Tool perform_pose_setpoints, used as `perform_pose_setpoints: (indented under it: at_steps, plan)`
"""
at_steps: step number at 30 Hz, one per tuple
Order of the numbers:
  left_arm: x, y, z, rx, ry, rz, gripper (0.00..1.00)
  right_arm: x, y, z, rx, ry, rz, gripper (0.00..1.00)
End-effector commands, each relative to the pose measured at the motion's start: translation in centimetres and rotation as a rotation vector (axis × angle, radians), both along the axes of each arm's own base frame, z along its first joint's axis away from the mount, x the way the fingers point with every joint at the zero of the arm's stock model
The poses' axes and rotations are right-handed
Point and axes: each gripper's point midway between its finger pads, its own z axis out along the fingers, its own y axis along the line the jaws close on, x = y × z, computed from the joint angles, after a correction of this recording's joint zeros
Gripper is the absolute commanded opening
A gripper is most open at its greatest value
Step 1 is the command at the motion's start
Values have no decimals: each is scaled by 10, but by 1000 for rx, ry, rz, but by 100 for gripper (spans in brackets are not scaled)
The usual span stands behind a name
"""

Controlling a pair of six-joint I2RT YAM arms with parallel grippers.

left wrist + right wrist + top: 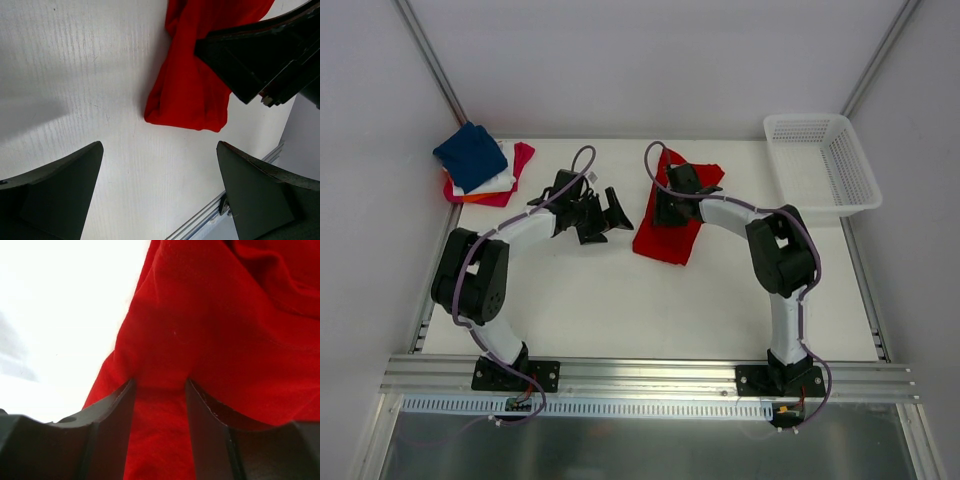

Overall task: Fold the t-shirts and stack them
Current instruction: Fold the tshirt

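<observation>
Honestly, my left gripper (159,146) hangs wide and empty, my right gripper (160,384) straddles a ridge of the red shirt (215,325), grip unclear, so lifting could drag the fold open.

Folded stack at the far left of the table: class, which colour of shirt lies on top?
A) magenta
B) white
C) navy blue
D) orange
C: in the top view, the navy blue shirt lies uppermost, with the white shirt and the magenta shirt showing only at the edges beneath it.
</observation>
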Motion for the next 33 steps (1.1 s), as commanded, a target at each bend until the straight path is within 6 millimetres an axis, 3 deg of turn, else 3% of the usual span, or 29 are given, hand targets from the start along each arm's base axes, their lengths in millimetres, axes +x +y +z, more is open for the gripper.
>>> perform_pose_setpoints:
  at_steps: [1,11,17,18,22,26,33]
  plan:
    - [0,7,21,6,-52,-4,99,-44,15,-13,32,117,45,49]
    - [1,19,35,6,-82,12,99,-122,35,-22,-5,147,120,49]
    - [-1,23,38,8,-85,19,99,-175,24,-17,-44,129,124,48]
    - [-1,24,39,8,-89,19,99,-173,18,-9,-56,89,100,48]
    - [-3,24,40,2,-87,18,99,-199,-6,-14,-92,95,67,48]
    - [-7,25,38,1,-81,19,99,-208,-26,-11,-111,69,34,49]
    - [-12,29,26,26,-62,24,99,-204,-20,0,-115,43,59,49]
